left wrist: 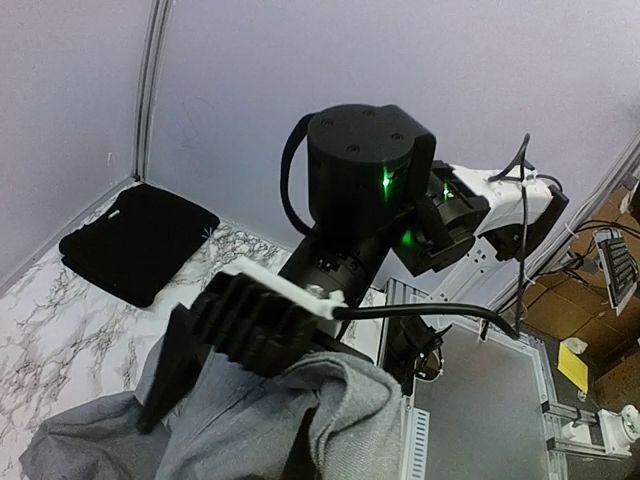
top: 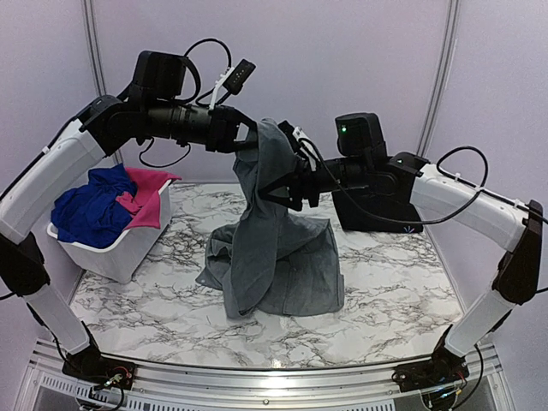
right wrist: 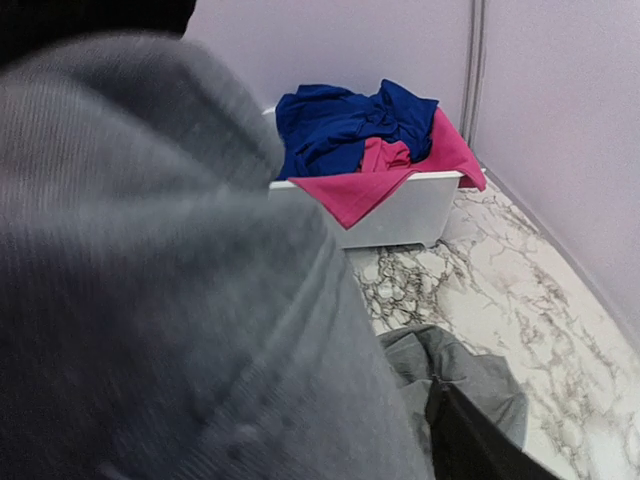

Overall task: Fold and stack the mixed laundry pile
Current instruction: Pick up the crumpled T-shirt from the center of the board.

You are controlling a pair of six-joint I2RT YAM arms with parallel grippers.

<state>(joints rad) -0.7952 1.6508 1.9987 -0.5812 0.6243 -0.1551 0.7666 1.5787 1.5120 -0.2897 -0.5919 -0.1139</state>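
Centrally the grey shirt (top: pixel 274 248) hangs, hem pooled clear of table (top: pixel 385 300) edges.

In the top view the shirt (top: pixel 274 248) hangs at frame centre. Its top is up at the left tool (top: pixel 250 137), and the right tool (top: pixel 291 175) is against it from the right. Its lower part is heaped on the bench (top: pixel 385 291). The basket (top: pixel 120 253) stands on the bench at the left of the frame, holding bundled garments (top: pixel 94 210), with one piece (top: pixel 154 201) draped over its right rim. A folded garment (left wrist: pixel 135 240) lies on the bench by the back wall, behind the right arm.
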